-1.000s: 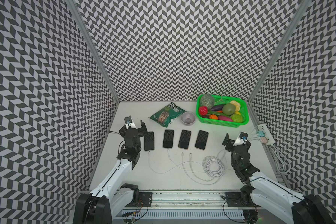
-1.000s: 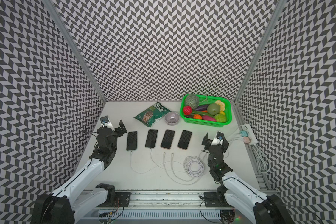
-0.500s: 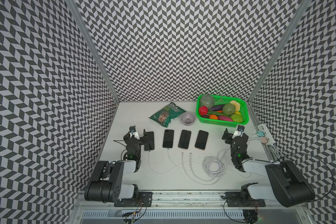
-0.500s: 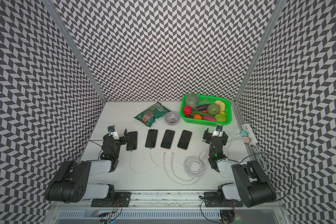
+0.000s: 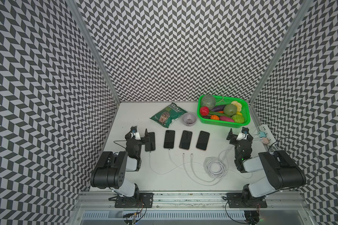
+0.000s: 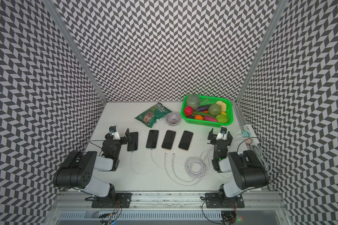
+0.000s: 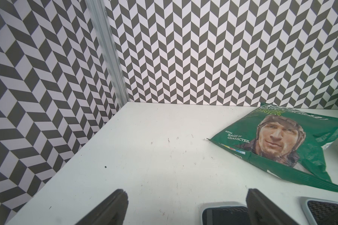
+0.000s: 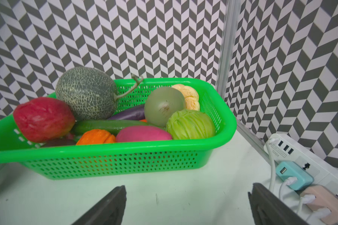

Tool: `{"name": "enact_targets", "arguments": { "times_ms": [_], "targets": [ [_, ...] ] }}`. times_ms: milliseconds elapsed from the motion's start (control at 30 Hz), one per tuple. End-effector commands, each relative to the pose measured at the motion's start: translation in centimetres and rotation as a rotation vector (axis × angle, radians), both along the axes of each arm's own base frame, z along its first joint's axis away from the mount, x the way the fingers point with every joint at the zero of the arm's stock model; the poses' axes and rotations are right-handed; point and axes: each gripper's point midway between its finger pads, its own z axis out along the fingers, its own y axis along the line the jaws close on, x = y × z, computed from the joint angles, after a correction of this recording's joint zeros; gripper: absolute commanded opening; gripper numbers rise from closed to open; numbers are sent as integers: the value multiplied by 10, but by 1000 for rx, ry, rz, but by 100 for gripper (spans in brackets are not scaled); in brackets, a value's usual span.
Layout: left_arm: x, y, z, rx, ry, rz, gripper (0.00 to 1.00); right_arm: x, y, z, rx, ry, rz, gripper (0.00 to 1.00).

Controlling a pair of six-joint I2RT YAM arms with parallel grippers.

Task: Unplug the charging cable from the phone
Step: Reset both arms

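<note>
The white tabletop (image 5: pixel 164 183) carries everything between the two folded arms. At its back right corner stands a green basket (image 5: pixel 222 123) full of toy fruit and vegetables, with a green crisp bag (image 5: pixel 167 115) and a small grey bowl (image 5: pixel 189 118) to its left. In front of these lie four phones in a row, face up. The leftmost phone (image 5: pixel 150 141) has a white charging cable (image 5: pixel 151 163) plugged into its near end, and so has the second phone (image 5: pixel 169 139); the third phone (image 5: pixel 185 140) and fourth phone (image 5: pixel 202 140) lie with loose cable ends on the tabletop just short of them. A coil of cable (image 5: pixel 215 167) sits nearer the right arm, and a power strip (image 5: pixel 266 134) lies along the right edge. The left gripper (image 5: pixel 140 138) stands with its jaws wide apart and empty, one finger just beside the leftmost phone's left edge. The right gripper (image 5: pixel 240 137) is likewise spread wide and holds nothing, well apart from the phones, in front of the basket's right part and left of the power strip.
</note>
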Motion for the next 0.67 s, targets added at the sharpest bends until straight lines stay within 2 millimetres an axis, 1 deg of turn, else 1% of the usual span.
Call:
{"name": "enact_targets", "arguments": {
  "times_ms": [0, 33, 333, 500, 633],
  "targets": [
    [4, -1, 15, -10, -56, -12, 100, 6, 4, 21, 29, -80, 23, 100],
    [4, -2, 15, -9, -54, -12, 100, 5, 3, 23, 30, -92, 22, 100],
    [3, -2, 16, -2, -59, 3, 100, 7, 4, 22, 25, -80, 25, 100],
    [7, -2, 13, -8, -44, -6, 100, 10, 5, 20, 30, -69, 35, 100],
    [3, -1, 16, -1, -60, 10, 100, 8, 5, 20, 29, -69, 37, 100]
  ]
}}
